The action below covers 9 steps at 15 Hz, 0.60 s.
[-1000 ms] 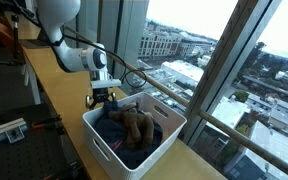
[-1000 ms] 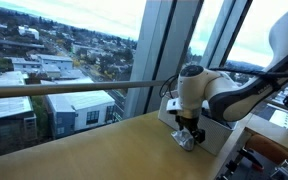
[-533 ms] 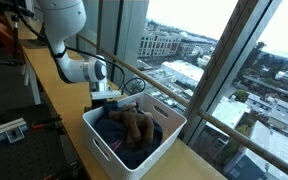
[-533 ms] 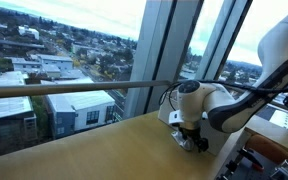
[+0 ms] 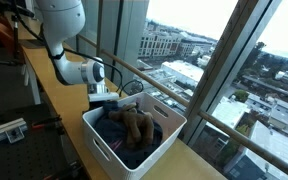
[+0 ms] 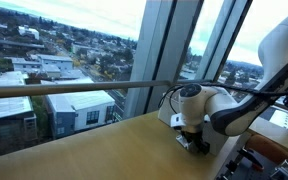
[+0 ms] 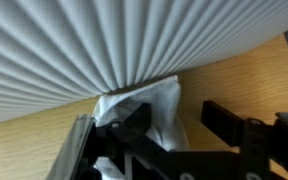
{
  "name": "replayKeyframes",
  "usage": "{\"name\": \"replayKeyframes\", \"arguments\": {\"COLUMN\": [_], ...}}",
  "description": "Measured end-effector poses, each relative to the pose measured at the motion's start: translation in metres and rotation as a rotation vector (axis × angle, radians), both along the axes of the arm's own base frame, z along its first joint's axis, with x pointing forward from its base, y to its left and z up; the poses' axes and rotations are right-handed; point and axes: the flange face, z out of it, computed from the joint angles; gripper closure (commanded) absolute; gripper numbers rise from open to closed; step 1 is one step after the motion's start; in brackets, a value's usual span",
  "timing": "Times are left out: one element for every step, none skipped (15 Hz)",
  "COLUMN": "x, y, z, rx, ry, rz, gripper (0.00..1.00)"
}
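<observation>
My gripper (image 5: 103, 100) is low over the wooden counter, right beside the near end of a white ribbed basket (image 5: 106, 147). In the wrist view its fingers (image 7: 179, 125) are apart, and a crumpled white cloth (image 7: 144, 108) lies on the wood against the basket's ribbed wall (image 7: 84, 50), touching the left finger. The right finger is over bare wood. The basket holds dark clothes and a brown soft item (image 5: 136, 124). In an exterior view the gripper (image 6: 196, 143) sits down at the counter, with the basket (image 6: 170, 117) mostly hidden behind the arm.
The long wooden counter (image 6: 104, 152) runs along tall windows with a horizontal metal rail (image 6: 74, 88). A black cable (image 5: 134, 85) loops by the basket. A grey device (image 5: 4, 130) lies on a lower surface beside the counter.
The gripper has dropped from just above the counter beside the basket's end down to the counter, and the arm has folded lower. The basket has not moved.
</observation>
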Motion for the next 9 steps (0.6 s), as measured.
{"name": "replayKeyframes", "arguments": {"x": [-0.002, -0.003, -0.004, -0.006, -0.006, -0.007, -0.007, -0.007, -0.006], "y": [0.000, 0.000, 0.000, 0.002, 0.005, 0.010, 0.017, 0.024, 0.031], "z": [0.000, -0.001, -0.001, 0.001, 0.004, 0.009, 0.018, 0.030, 0.047], "rx": [-0.001, -0.001, -0.001, 0.000, 0.004, 0.011, 0.022, 0.029, 0.033], "ry": [0.000, -0.002, -0.004, -0.010, -0.020, -0.038, -0.066, -0.100, -0.143], "rz": [-0.005, -0.010, -0.015, -0.020, -0.026, -0.034, -0.044, -0.057, -0.072], "gripper": [0.79, 0.88, 0.95, 1.00, 1.00, 1.00, 0.98, 0.98, 0.98]}}
